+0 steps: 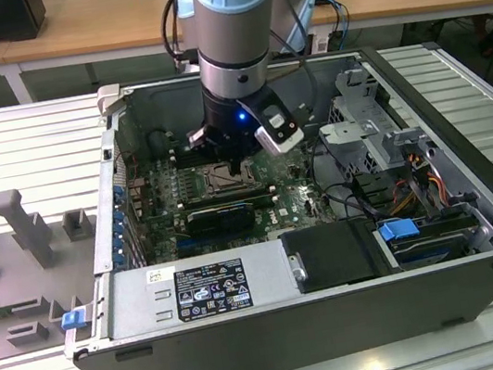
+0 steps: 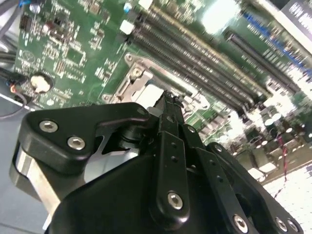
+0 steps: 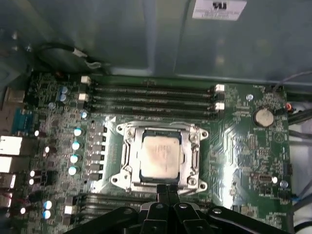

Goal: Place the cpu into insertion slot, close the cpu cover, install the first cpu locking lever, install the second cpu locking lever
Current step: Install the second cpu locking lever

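The cpu (image 3: 160, 157) lies flat in the insertion slot (image 3: 119, 179) on the green board. Its pale square top shows through the cut-out of the grey metal cpu cover (image 3: 130, 151), which lies down over it. In the first wrist view my gripper (image 3: 167, 187) is shut, nothing visible between the fingers, and its tips stand at one edge of the cover frame. In the second wrist view the gripper (image 2: 168, 100) hides most of the slot (image 2: 141, 85). In the exterior view the gripper (image 1: 236, 163) hangs straight down over the slot (image 1: 213, 179) inside the open computer case.
Long black memory slots (image 3: 151, 97) run beside the socket, and a coin battery (image 3: 263, 117) and a row of capacitors (image 3: 75, 146) flank it. The case holds a power supply (image 1: 211, 289), a drive cage (image 1: 372, 118) and loose cables (image 1: 416, 186). Grey fixtures (image 1: 18, 226) stand outside it.
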`<state>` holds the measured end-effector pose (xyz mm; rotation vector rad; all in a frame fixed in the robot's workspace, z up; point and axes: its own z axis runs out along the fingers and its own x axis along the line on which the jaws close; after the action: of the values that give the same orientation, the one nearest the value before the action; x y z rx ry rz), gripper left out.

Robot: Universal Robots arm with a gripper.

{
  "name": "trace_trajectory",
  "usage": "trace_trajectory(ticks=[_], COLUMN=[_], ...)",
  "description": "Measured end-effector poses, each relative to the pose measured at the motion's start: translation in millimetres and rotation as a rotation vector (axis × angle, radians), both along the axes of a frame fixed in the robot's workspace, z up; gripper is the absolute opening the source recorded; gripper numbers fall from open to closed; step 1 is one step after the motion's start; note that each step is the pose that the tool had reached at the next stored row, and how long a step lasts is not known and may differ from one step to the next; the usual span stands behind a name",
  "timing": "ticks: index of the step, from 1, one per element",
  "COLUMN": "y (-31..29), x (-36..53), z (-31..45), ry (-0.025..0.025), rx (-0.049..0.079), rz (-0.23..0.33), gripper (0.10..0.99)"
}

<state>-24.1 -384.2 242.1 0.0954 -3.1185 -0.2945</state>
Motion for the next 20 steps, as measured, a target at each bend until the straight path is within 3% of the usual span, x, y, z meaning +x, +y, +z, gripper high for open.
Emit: trace_trajectory(ticks=[3,8,10,17,18,20], y=[-3.1,-7.2,-7.7,-7.6,-7.7,-9.9], x=[-1.6,-18.8,-27.0,-29.3,-31.0,-36.8], z=[-0.7,-3.3,-7.7,-25.0,-28.4,-30.0], ry=[0.0000,0.0000,0.0000,0.0000,0.0000,-0.0009], rx=[0.000,0.000,0.000,0.000,0.002,0.025], rz=[0.002,0.007,0.009,0.011,0.013,0.013], gripper=[0.106,0.106,0.106,0.106,0.106,0.106])
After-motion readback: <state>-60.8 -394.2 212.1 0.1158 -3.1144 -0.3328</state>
